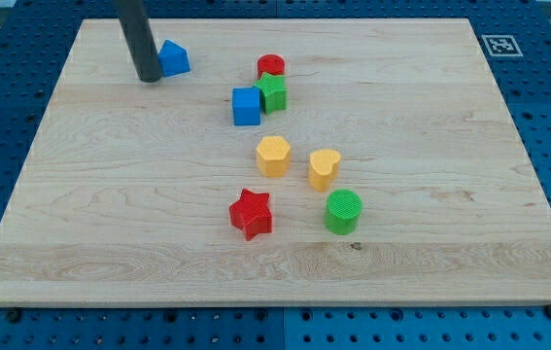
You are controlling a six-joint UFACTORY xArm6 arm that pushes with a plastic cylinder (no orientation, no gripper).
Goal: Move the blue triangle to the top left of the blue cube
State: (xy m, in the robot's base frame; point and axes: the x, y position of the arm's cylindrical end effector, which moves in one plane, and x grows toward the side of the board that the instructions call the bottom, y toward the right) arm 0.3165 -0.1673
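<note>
**Blue triangle stands up and left of the blue cube; placement appears largely met**

We find our tip (148, 80) resting on the wooden board (430, 243) near its upper-left corner. We carry no gripper: the arm ends in a plain rod, so nothing is clasped or let go, and the tip can only push.

Immediately to the view's right of our tip, touching it or very nearly so, sits the blue triangle (174, 58). We cannot confirm actual contact from this one view.

Further to the view's right of the tip and lower down lies the blue cube (246, 106), well apart from it. Pressed against the cube's right side is the green star (273, 91), and the red cylinder (271, 66) stands just behind that star.

Well below and to the right of the tip we note the yellow hexagon (273, 155), a second yellow block (324, 167) whose shape we cannot settle, the red star (251, 213) and the green cylinder (343, 211). None bears on the task.

Assessment: the blue triangle already lies above and to the left of the blue cube, with a clear gap between them. We judge the task essentially done. What may remain is a slight nudge toward the cube, should a closer placement be wanted, and then withdrawing the tip without dragging the triangle.
</note>
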